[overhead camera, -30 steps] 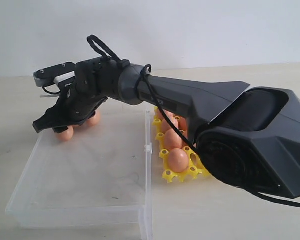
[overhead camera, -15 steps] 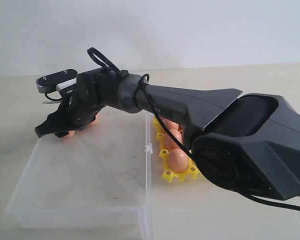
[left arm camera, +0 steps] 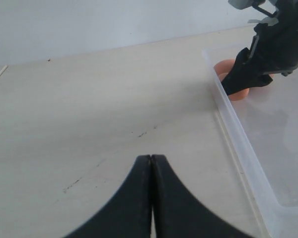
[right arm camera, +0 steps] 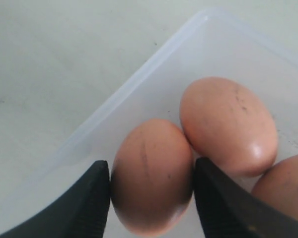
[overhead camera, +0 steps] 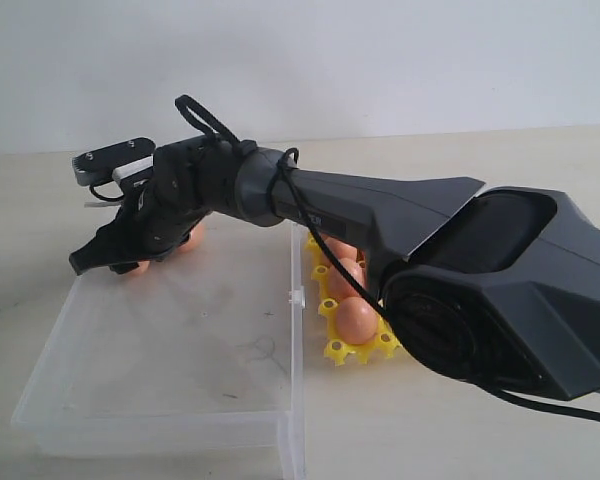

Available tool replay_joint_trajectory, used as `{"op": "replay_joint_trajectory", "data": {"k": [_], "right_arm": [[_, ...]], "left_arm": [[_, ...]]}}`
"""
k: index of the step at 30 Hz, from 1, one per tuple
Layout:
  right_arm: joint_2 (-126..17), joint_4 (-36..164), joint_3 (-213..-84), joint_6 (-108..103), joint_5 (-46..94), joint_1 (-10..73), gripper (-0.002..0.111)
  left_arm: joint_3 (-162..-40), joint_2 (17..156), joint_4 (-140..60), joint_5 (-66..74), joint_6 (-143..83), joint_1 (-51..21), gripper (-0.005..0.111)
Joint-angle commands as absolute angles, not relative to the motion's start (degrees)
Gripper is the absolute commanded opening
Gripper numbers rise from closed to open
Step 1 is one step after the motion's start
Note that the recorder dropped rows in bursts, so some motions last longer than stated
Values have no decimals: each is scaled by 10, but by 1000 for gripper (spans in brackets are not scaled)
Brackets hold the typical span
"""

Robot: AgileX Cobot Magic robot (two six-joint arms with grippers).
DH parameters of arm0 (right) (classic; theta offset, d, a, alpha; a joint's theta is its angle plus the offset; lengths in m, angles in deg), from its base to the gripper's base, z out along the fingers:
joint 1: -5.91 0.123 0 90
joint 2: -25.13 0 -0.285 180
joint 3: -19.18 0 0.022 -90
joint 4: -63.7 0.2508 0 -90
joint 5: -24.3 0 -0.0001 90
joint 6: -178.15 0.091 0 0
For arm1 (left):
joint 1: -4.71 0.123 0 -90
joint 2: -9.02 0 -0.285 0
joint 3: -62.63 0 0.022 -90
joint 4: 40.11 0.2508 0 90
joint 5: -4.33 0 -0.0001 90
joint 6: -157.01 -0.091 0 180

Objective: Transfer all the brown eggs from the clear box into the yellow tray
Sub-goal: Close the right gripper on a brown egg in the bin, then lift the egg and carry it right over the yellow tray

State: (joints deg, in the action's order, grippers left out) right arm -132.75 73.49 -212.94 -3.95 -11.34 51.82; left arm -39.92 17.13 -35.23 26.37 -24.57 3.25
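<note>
- The right arm [overhead camera: 380, 215] has sunk lower into the far corner of the clear box [overhead camera: 180, 360], where three brown eggs [right arm camera: 228, 124] show.
- The yellow tray [overhead camera: 335, 350] beside it already holds several.
- The right pincer [right arm camera: 151, 168] now straddles one egg [right arm camera: 151, 193] (gripped or not, I cannot tell), so the next pickup looks begun.
- The left pincer [left arm camera: 151, 161] is clenched and empty.

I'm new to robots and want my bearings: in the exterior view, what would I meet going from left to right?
Clear box → small clasp tab → yellow tray with brown eggs → arm's bulky dark housing.
</note>
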Motion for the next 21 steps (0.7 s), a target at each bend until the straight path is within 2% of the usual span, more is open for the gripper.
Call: {"op": "replay_joint_trajectory", "data": {"k": [1,13,18,21], "right_arm": [[-1318,753,-2133,-42,-127,519,0],[-1264,746,-2106,-57,-164,519,0],[-1211,745,-2000,-59,-106,525,0],[-1152,751,-1882,-59,-13,525,0]], "left_arm": [[-402,168,-355,260,-244,29,0],[-402,168,-355,260,-244,29,0],[-402,168,-355,260,-244,29,0],[-402,168,-355,260,-244,29,0]]}}
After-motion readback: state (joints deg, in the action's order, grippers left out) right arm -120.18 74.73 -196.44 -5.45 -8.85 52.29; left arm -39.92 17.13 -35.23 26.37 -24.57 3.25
